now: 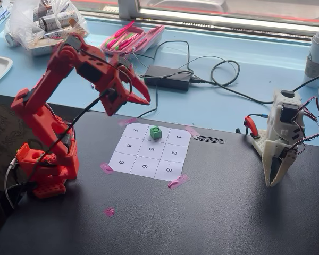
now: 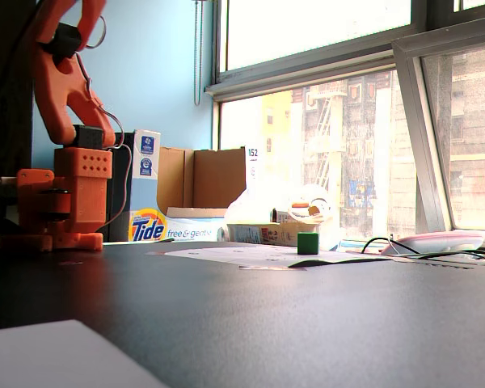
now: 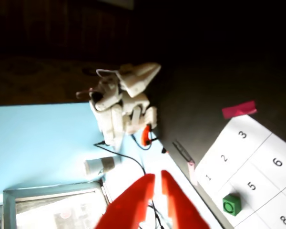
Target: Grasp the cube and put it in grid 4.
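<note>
The cube (image 1: 156, 133) sits on the numbered paper sheet (image 1: 149, 152) in the top middle cell, grid 4 (image 1: 155, 139), between the cells marked 7 and 1 in a fixed view — it covers most of the printed digit there. From the low fixed view, the cube (image 2: 308, 242) stands upright on the sheet, well apart from the red arm (image 2: 63, 129). The wrist view shows the cube (image 3: 232, 204) with its circular mark facing up, beside cell 5.

The gripper (image 1: 141, 99) hangs above the table (image 1: 212, 212), up and left of the sheet in a fixed view, clear of the cube. Its fingers (image 3: 133, 202) stand nearly together with only a thin gap — nothing is held.

A white arm (image 1: 280, 141) rests at the table's right edge. Pink tape (image 1: 178, 181) pins the sheet's corners.
</note>
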